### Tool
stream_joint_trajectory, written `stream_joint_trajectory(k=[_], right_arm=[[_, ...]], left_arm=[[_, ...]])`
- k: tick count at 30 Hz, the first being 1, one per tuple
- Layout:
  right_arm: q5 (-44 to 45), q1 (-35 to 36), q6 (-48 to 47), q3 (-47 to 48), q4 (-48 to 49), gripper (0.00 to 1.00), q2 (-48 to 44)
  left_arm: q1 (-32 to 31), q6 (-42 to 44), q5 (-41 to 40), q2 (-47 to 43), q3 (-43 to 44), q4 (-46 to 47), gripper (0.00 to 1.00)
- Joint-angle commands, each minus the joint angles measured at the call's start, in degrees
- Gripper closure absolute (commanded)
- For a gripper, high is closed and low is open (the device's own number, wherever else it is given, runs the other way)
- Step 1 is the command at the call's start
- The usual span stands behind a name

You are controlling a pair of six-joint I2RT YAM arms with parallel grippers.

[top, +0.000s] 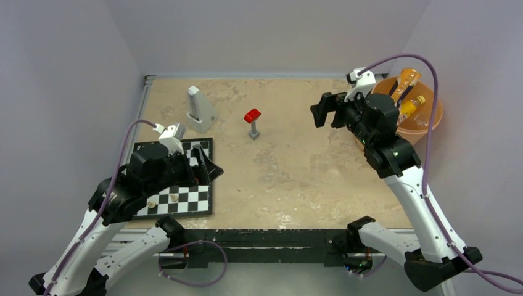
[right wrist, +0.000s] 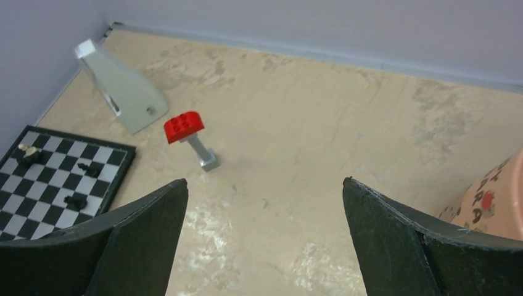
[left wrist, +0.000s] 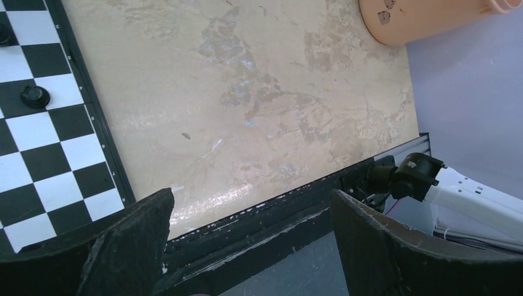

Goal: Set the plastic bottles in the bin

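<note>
The bin (top: 422,131) is a peach-orange bucket at the table's far right; its base also shows in the left wrist view (left wrist: 419,15), and its printed wall in the right wrist view (right wrist: 493,203). Two orange-yellow plastic bottles (top: 407,82) (top: 414,105) lie inside it. My right gripper (top: 325,110) (right wrist: 264,185) hangs open and empty over bare table, just left of the bin. Low at the left, my left gripper (top: 208,165) (left wrist: 251,197) is open too, holding nothing, by the chessboard's right edge.
A black-and-white chessboard (top: 185,198) (right wrist: 55,179) with a few small pieces lies at the near left. Behind it stands a white wedge-shaped device (top: 200,110) (right wrist: 120,92). A red-topped grey stand (top: 253,122) (right wrist: 188,132) stands mid-table. Walls close three sides.
</note>
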Motion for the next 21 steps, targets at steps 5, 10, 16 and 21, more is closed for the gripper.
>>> stream_joint_trajectory(k=[5,10,16,21], right_arm=[[5.8,3.0,9.0,-2.2,-11.3,0.02,0.9],[10.9,3.0,13.1,-4.3,-16.8,0.02,2.0],[16.0,2.9,15.5,-11.2,-16.2,0.02,-3.9],[16.8,2.9,16.5,-12.6,-17.2,0.02,-4.8]], left_arm=[[0.4,-1.4,-7.3,-4.9,-0.5,-6.5,0.0],[0.3,-1.4,-8.0,-5.8,-1.0,-6.7,0.0],[0.4,-2.5,-7.8,-6.2,-3.6,-4.9,0.0],[0.3,-2.0,-7.5,-5.1,-3.7,-4.2,0.0]])
